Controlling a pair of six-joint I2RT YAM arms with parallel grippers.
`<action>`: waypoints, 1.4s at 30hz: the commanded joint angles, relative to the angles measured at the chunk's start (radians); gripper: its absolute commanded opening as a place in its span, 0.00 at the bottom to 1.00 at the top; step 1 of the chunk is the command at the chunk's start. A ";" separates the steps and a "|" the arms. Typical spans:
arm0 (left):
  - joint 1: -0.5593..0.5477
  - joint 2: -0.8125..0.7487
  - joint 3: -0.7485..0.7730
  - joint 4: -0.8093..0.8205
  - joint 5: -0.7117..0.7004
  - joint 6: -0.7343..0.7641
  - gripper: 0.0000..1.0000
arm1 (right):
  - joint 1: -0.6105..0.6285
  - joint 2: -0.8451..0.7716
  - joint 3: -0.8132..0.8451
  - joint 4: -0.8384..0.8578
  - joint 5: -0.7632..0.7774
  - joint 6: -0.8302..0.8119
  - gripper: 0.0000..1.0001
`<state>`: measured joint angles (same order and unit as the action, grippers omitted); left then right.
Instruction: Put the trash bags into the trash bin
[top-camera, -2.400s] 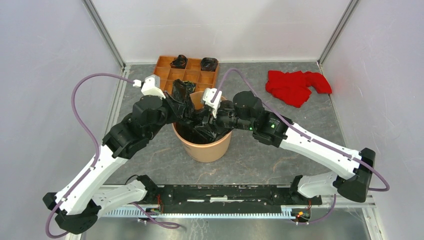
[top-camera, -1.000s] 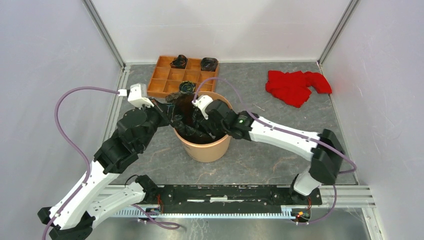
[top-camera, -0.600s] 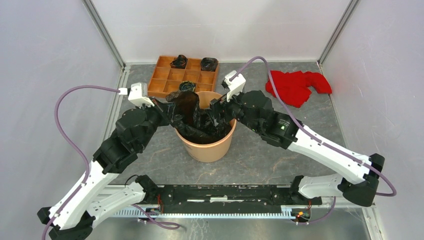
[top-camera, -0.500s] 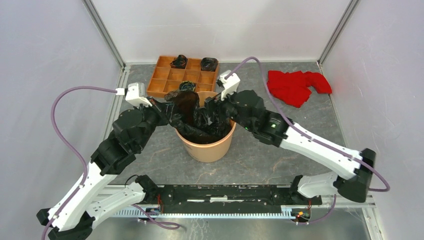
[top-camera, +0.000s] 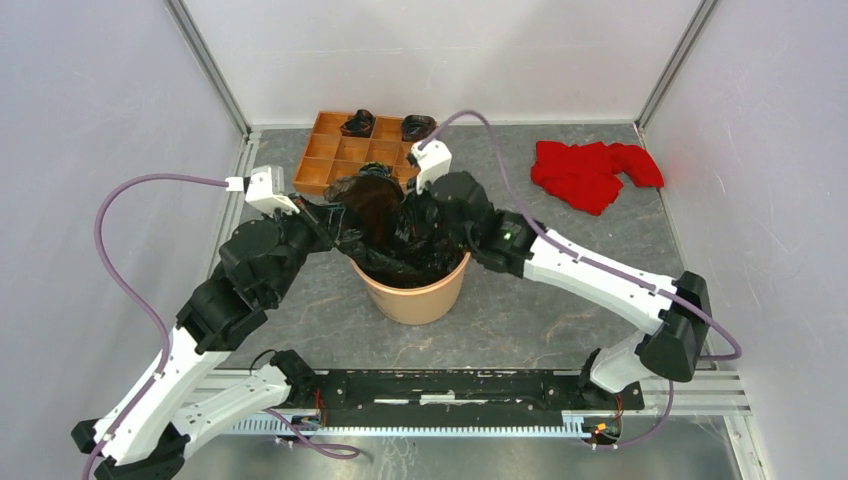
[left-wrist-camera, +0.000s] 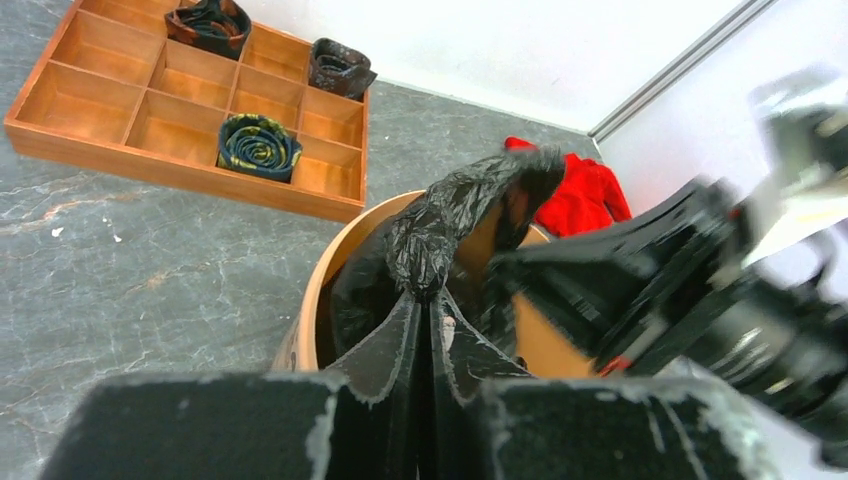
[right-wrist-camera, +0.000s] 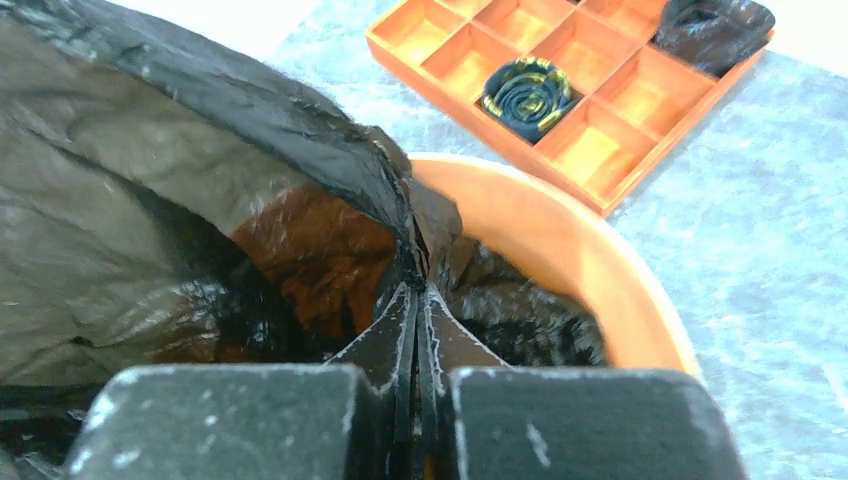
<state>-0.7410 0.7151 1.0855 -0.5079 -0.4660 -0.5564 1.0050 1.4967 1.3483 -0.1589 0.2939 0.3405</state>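
Above the round peach-orange plastic bucket (top-camera: 415, 300), your left fingers (left-wrist-camera: 395, 345) and right fingers (right-wrist-camera: 385, 345) are pinched shut on the glossy black film bag (top-camera: 372, 205), half inside; next likely: spread its mouth over the rim.

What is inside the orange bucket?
A crinkly black trash bag, pinched by the left gripper and the right gripper. The bottom of the bucket is hidden under it.

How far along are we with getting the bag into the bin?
Done: most of the bag sits inside the bin. In hand: the left gripper and right gripper are each shut on a fold of its upper edge, held above the rim. To do: lower or spread that raised edge, then let go.
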 joint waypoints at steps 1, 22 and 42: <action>0.000 0.025 0.024 -0.058 -0.029 -0.010 0.13 | -0.153 -0.018 0.249 -0.213 -0.144 -0.114 0.00; 0.000 0.179 0.215 -0.443 -0.051 -0.018 0.28 | -0.493 0.128 0.413 -0.113 -1.168 0.049 0.00; 0.000 0.243 0.296 -0.364 0.008 0.074 0.07 | -0.507 0.053 0.363 -0.039 -1.121 0.097 0.00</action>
<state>-0.7410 0.9428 1.3563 -0.8848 -0.3935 -0.5354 0.5083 1.5776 1.6947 -0.1333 -0.8639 0.5125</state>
